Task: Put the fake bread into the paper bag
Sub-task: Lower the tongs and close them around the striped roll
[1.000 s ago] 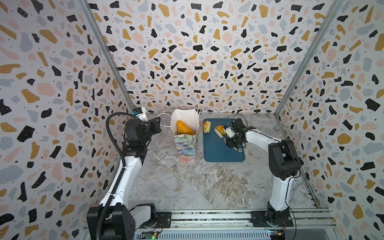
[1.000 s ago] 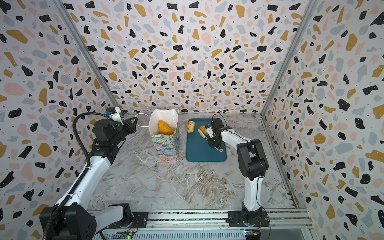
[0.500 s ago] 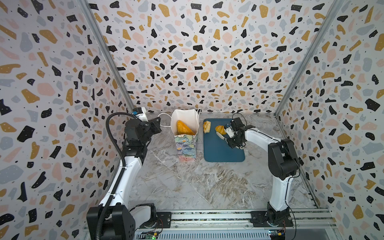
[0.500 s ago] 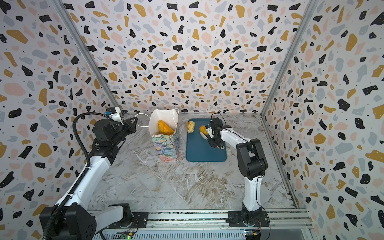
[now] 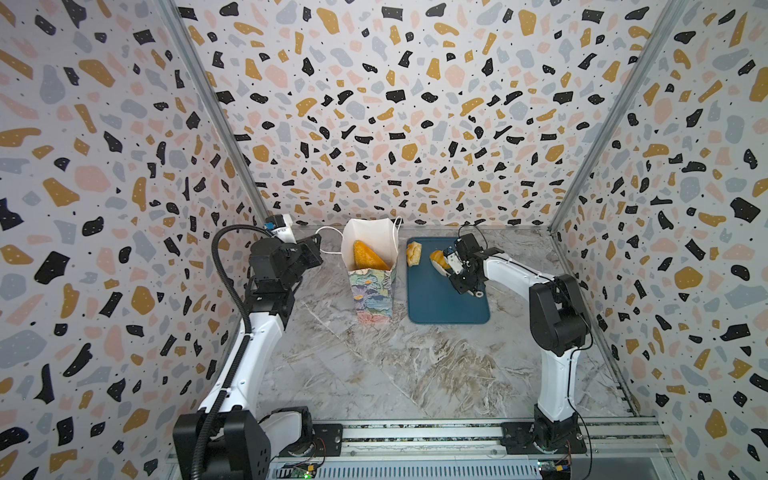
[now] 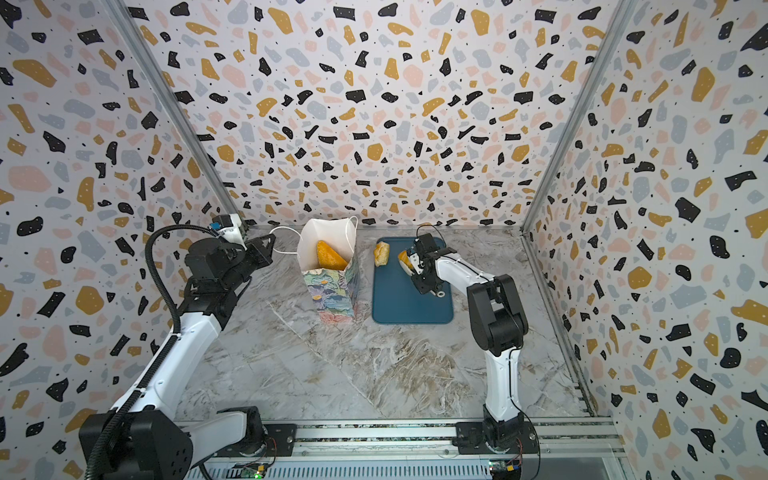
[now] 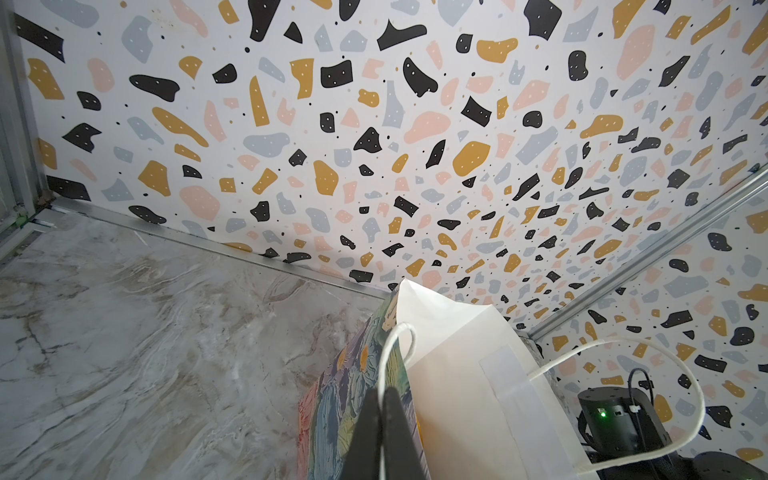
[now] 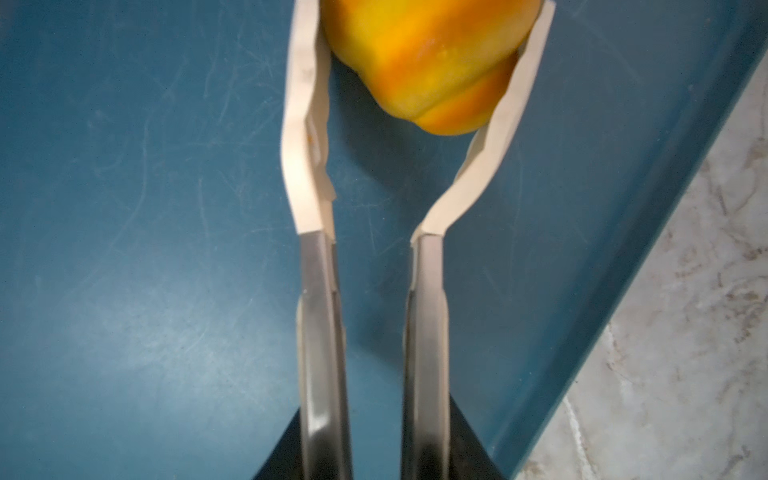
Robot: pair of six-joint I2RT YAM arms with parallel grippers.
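In both top views the paper bag (image 5: 371, 291) stands upright on the table (image 5: 374, 365), just beside the blue tray (image 5: 444, 307), with an orange loaf (image 5: 365, 256) already inside. The right hand (image 5: 456, 262) works over the tray's far end and is the nearer arm to the breads there. The bag lies toward the left arm, with a tan pastry (image 5: 414, 253) between. In the left wrist view the left hand (image 7: 380, 415) is clenched on the bag's cord handle (image 7: 399, 332). In the right wrist view the right hand grasps metal tongs (image 8: 318, 291). Their white tips press both sides of an orange ridged roll (image 8: 428, 62). Its long axis appears in line with the tongs.
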